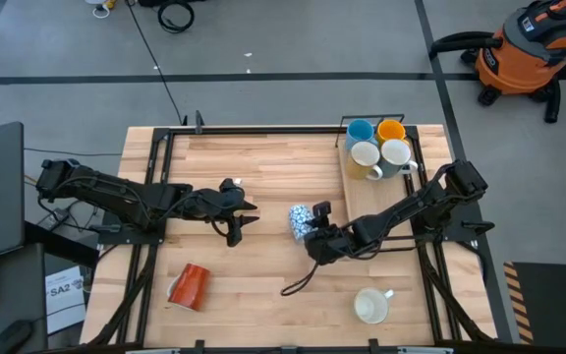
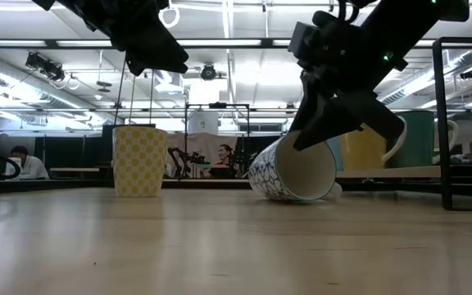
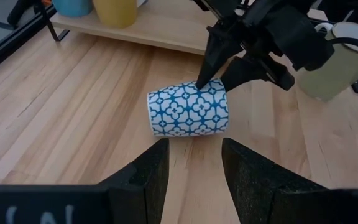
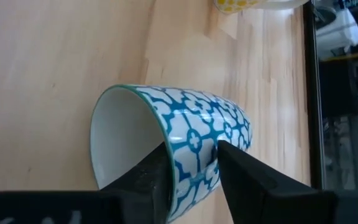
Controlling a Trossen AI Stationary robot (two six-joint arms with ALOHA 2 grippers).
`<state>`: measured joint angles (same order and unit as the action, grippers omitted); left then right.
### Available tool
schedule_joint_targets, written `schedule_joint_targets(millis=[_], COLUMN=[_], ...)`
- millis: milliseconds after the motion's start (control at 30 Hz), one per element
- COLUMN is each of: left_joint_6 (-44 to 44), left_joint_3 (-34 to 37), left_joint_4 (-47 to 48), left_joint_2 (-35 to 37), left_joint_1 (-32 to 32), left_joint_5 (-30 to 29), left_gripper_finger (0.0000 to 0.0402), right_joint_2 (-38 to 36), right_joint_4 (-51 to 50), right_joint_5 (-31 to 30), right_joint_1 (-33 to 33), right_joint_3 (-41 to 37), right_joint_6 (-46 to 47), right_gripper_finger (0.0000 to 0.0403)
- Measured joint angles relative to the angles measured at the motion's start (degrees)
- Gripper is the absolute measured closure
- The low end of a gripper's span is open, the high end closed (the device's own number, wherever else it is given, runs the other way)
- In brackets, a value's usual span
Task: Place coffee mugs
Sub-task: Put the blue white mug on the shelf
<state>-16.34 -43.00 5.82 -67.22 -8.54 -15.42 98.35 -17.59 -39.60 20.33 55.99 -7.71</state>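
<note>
Right end effector (image 4: pixel 191 165) pinches the patterned mug's (image 4: pixel 185 140) rim; left end effector (image 3: pixel 194 165) gapes, empty.

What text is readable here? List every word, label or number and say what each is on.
"SA2": on a white sheet on the floor past the table's left edge, high view; the smaller print below it is too small to read.
White marks at the bottom edge of the left wrist view: cut off, unreadable.
Nothing readable on the blue-and-white patterned mug or the other mugs.
</note>
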Motion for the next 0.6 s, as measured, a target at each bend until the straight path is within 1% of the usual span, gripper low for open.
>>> schedule_joint_targets(millis=[167,467,600], left_joint_6=[0.0,-0.02,0.0], left_joint_3=[0.0,0.0,0.0], left_joint_4=[0.02,0.0,0.0], left_joint_2=[0.0,0.0,0.0], left_joint_1=[-0.02,-0.02,-0.01], left_joint_5=[0.0,0.0,0.0], left_gripper_finger=[0.0246,0.0246,0.0246], right_joint_2=[-0.07,-0.11,-0.11], right_joint_4=[0.02,0.28,2.2], right_joint_5=[-0.23,-1.42,-2.25], right_joint_1=[-1.05,-1.43,-1.43], right_joint_3=[0.0,0.02,0.02], right_joint_6=[5.5,6.14,6.69], right_gripper_finger=[0.029,0.0317,0.0323])
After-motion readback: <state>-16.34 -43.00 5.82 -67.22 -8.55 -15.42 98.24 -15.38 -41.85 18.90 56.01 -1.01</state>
